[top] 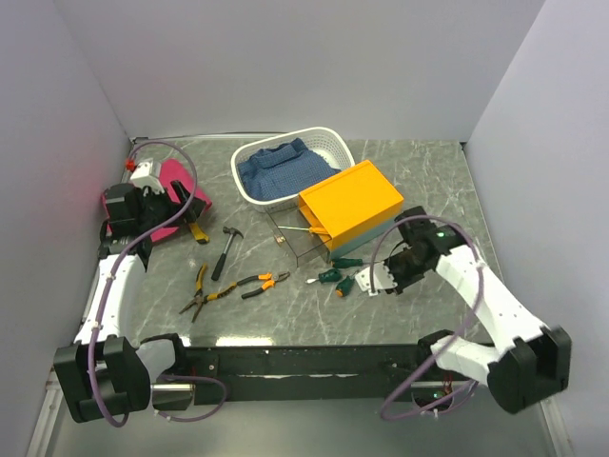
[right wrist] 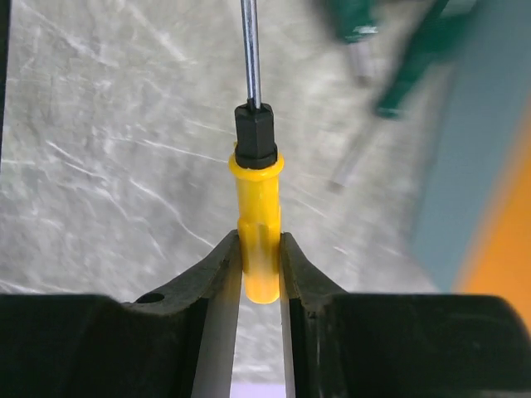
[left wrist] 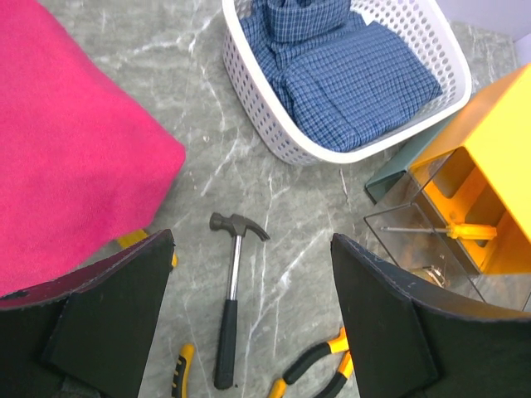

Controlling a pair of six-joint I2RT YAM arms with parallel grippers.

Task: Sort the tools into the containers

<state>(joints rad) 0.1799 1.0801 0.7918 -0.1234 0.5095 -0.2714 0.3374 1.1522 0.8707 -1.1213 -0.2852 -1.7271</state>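
Risks first, big to small.

- The orange-yellow box [top: 351, 202] on its teal-grey base sits to the right of the right jaws. Its clear drawer [top: 297, 238] is pulled out, ahead and to the right. The shaft leads the jaws by a long way, so on a swing I'd expect it to clip the drawer wall. That could shove the drawer or shift the box.
- The white basket [left wrist: 282, 137] is ahead of the left jaws and the pink cloth [left wrist: 66, 157] is to their left. A low move on that side could snag either.
- The hammer [left wrist: 231, 307] shows in the gap of the left jaws, with pliers [top: 238, 288] nearer the base. If both arms head for the drawer, they could meet.
- The green screwdrivers [right wrist: 390, 50] are blurred, just ahead-right of the held tip. A low sweep would scatter them.
- One stored screwdriver [left wrist: 465, 230] lies in the drawer.

The right gripper [right wrist: 259, 238] is clamped on the yellow-handled screwdriver [right wrist: 255, 178]. It pinches only the butt of the handle, so I judge the tool could pivot or slip.

The left gripper [left wrist: 249, 240] is spread wide and holds nothing.

Pose: the right arm has its elbow bent and its wrist low over the table [top: 428, 171], pointing left. The left arm is raised, with its wrist over the cloth and looking down.
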